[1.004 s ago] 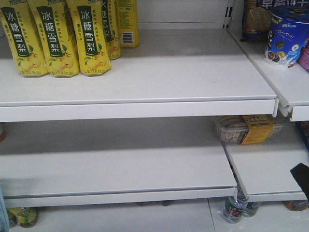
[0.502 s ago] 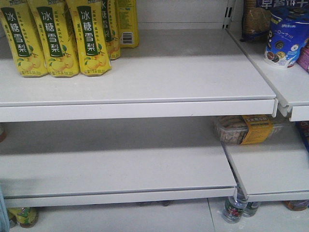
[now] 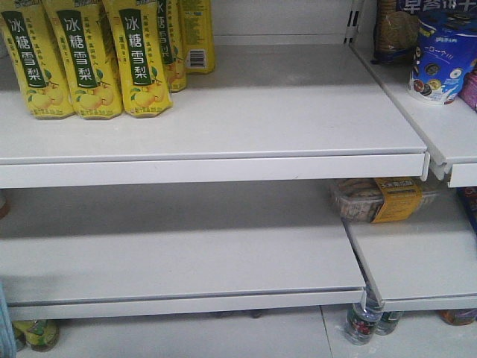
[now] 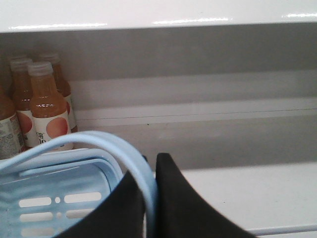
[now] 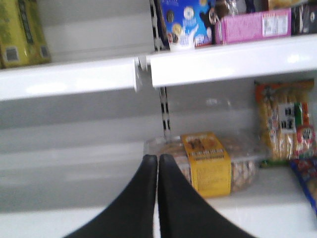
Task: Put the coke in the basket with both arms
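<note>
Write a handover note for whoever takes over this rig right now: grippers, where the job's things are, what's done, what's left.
Left gripper: shut on the basket handle; the light blue basket hangs below it, near the orange drink bottles.
Right gripper: shut, holding nothing, pointed at a clear pack with a yellow label on the lower shelf.
Coke: not visible in any view; the visible part of the basket shows none.
Done: basket held.
Left: locate the coke, grasp it, place it in the basket.

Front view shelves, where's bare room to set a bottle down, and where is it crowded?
Bare: the upper shelf right of the yellow pear-drink bottles, and the whole lower shelf left of the clear snack box. Crowded: the upper left corner and the right-hand bay around the blue cookie tub.
</note>
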You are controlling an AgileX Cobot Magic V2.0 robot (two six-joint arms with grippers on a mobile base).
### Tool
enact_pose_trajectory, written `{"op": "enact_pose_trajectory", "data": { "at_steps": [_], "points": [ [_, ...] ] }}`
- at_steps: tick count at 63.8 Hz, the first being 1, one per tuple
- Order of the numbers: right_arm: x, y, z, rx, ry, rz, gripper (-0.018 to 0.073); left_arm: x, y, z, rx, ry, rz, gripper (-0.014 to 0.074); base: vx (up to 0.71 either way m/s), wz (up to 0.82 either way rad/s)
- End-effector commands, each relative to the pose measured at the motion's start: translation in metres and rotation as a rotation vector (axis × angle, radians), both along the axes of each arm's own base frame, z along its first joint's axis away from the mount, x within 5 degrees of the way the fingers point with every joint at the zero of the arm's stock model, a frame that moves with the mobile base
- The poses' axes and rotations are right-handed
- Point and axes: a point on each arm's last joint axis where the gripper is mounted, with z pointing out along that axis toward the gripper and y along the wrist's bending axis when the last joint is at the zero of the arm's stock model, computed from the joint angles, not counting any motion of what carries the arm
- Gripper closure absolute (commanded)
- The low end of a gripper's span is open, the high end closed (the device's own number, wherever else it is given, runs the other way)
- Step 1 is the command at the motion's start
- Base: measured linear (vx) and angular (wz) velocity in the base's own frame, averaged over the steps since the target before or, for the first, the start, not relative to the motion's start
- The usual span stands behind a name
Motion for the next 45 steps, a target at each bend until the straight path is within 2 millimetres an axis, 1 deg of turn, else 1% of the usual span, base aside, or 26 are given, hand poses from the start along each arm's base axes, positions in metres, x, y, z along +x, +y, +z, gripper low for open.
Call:
{"op": "enact_pose_trajectory", "data": {
  "at_steps": [1,12,25,45],
  "points": [
    [-0.001,0.0,-0.004,0.02,0.005,-0.003,0.0564,-0.002,0.001,0.014,0.077,-0.163,0.011,0.0603,0.0,0.0],
    [-0.001,-0.001,-0.002,0.0,-0.015,-0.007,0.0564,-0.002,0.001,0.014,0.077,-0.163,0.011,0.0603,0.0,0.0],
    [-0.002,0.001,0.007,-0.031,-0.118,0.011,0.0564,-0.002,0.001,0.014,0.077,-0.163,0.011,0.0603,0.0,0.0],
    [-0.002,0.001,0.008,-0.024,-0.13,0.014,0.0564,-0.002,0.001,0.014,0.077,-0.163,0.011,0.0603,0.0,0.0]
  ]
}}
